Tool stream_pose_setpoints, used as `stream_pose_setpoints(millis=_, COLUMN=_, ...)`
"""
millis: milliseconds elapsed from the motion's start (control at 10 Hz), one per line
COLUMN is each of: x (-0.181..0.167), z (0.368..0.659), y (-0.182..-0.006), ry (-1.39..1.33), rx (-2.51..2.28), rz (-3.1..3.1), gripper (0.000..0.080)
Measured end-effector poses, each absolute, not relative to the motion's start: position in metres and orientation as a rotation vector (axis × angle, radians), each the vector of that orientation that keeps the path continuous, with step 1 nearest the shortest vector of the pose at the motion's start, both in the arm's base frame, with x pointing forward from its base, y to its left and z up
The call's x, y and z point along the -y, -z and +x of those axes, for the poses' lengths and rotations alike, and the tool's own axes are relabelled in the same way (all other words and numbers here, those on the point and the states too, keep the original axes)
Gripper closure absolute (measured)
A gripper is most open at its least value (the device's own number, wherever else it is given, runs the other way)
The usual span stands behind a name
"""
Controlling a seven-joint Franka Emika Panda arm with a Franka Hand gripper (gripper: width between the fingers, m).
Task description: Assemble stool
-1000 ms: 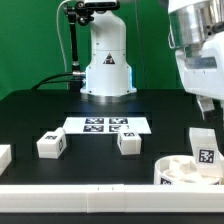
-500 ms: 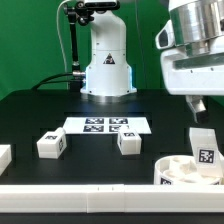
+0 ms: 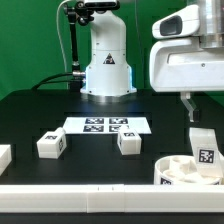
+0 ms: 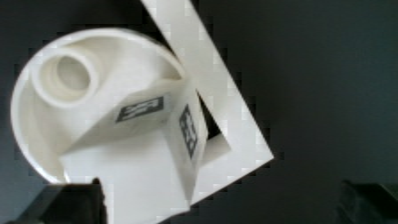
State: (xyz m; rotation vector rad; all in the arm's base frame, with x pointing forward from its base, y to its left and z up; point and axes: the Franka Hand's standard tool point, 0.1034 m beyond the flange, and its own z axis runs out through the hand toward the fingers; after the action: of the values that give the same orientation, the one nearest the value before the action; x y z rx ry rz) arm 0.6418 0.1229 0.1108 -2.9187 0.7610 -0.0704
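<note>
The round white stool seat (image 3: 178, 171) lies at the front of the exterior view's right, against the white bar. A tagged white leg (image 3: 203, 144) stands upright at its right side. Two more tagged legs (image 3: 52, 144) (image 3: 128, 142) rest on the black table near the marker board. My gripper (image 3: 200, 108) hangs open and empty just above the upright leg, apart from it. In the wrist view the seat (image 4: 80, 100) and the leg (image 4: 175, 125) lie below my open gripper (image 4: 222, 212), whose dark fingertips (image 4: 68, 205) show at the edge.
The marker board (image 3: 107, 125) lies flat at mid-table before the robot base (image 3: 107, 60). A plain white bar (image 3: 80, 188) runs along the front edge and shows diagonally in the wrist view (image 4: 210, 70). Another white piece (image 3: 4, 155) sits at the exterior view's far left.
My gripper has turned nearly in place, above the upright leg. The seat and legs have not moved.
</note>
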Motion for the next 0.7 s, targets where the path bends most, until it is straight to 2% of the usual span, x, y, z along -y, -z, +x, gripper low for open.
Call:
stream_pose_setpoints(millis=100, x=-0.1230, z=0.6418, y=-0.1108, ry=0.074, rx=-0.706, rz=-2.934, gripper=0.0151)
stream_pose_setpoints(millis=700, x=-0.1234, z=0.6394, y=-0.1083, ry=0.113, rx=0.325, rz=-3.070, gripper=0.0151)
